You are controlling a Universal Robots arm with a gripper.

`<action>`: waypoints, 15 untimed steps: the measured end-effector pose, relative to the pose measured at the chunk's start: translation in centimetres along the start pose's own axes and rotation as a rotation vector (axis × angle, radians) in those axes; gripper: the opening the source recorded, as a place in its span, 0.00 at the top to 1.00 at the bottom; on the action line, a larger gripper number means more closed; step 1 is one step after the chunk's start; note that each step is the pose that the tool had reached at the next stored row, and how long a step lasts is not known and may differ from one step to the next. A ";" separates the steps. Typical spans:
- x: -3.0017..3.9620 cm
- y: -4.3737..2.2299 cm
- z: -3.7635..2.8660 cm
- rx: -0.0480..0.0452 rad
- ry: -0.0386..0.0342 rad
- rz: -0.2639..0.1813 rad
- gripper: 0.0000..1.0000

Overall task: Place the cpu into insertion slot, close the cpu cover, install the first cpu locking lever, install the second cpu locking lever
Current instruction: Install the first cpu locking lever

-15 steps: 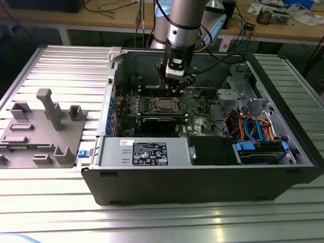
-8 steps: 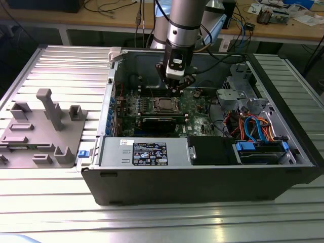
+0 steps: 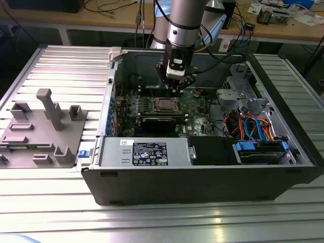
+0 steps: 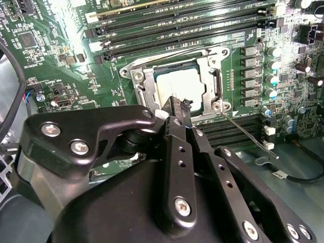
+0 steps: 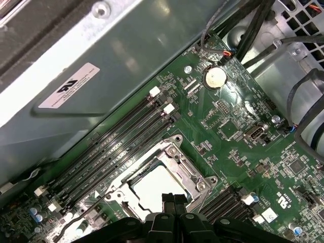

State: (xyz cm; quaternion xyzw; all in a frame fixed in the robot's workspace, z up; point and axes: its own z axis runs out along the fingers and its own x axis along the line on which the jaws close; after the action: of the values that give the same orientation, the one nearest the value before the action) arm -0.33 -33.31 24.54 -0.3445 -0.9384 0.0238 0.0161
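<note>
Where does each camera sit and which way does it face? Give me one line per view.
Exterior view: off the arm, above the open computer case, looking down into it; arm and gripper show.
First wrist view: on the arm, facing the motherboard; gripper tips show.
Second wrist view: on the arm, facing the motherboard; gripper body shows.
Shared: both wrist views show the cpu.

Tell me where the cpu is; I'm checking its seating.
In the second wrist view the cpu sits in the insertion slot, framed by the cpu cover, beside the memory slots.
</note>
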 end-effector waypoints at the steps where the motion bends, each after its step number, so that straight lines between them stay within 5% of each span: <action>1: 0.00 0.00 0.00 0.0000 -0.0001 -0.001 0.89; 15: 0.00 0.00 0.00 0.0004 -0.0016 -0.029 0.89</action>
State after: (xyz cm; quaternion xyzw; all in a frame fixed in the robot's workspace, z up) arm -0.33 -33.31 24.54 -0.3308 -0.9433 0.0240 0.0157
